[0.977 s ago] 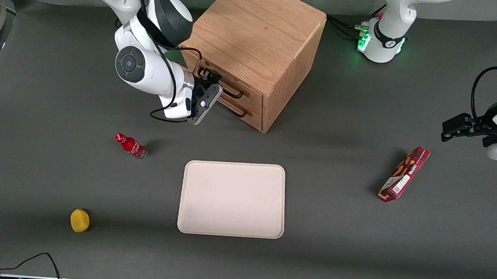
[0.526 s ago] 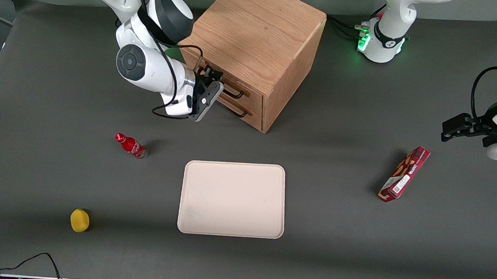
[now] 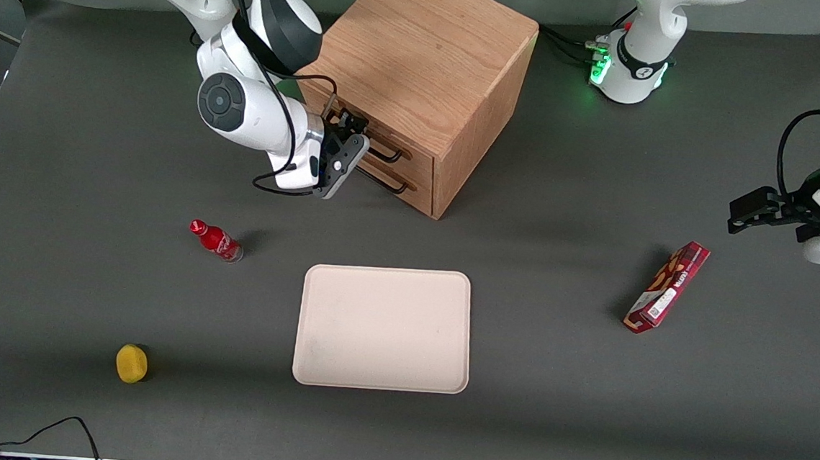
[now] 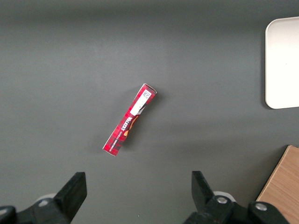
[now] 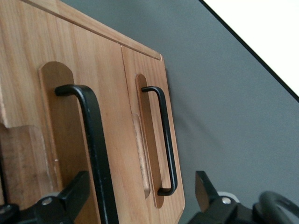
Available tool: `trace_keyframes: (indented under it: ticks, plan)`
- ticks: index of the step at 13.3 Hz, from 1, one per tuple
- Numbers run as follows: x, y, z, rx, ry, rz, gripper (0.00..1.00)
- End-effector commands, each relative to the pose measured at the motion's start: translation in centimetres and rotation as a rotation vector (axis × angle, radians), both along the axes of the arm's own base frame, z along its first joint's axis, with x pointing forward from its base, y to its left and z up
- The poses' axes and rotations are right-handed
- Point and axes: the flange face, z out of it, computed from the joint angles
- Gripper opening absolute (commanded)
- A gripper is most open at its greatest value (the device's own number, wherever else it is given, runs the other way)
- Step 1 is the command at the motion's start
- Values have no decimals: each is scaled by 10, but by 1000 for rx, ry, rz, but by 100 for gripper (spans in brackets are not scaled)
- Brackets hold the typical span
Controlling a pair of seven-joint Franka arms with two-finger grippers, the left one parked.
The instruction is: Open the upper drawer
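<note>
The gripper point(image 3: 353, 141) sits right against the front of the wooden cabinet point(image 3: 429, 58), at the level of the upper drawer point(image 3: 359, 127), whose long black handle point(image 5: 93, 140) runs between its two fingers. Seen from the right wrist camera, the fingers point(image 5: 70, 196) stand spread wide, one on each side of that handle, and neither pad is seen pressing on the bar. The upper drawer sits flush in the cabinet face, its front level with the wood around it. Just past the gripper, lower on the same face, is the bottom drawer point(image 3: 402, 182) with its own like black handle point(image 5: 163, 140), also flush and untouched. Nearer the front camera than the gripper, a small red bottle point(image 3: 216, 240) lies on the dark grey table point(image 3: 551, 384), well apart from the fingers. A pale, flat tray point(image 3: 384, 328) rests nearer the camera too, roughly below the cabinet's front corner. A yellow lemon-like fruit sits nearer the camera again, past the bottle. Far off from the gripper, toward the parked arm's end of the table, lies a red snack box point(image 3: 667, 287), tilted on its long side.
</note>
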Motion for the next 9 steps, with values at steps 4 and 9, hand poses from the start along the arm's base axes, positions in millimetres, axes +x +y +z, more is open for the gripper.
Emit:
trace_keyframes:
  ticks: [4,9]
  plan:
    - [9,-12,-6,28,-28,35,100]
    - [26,-21,-12,13,-38,31,100]
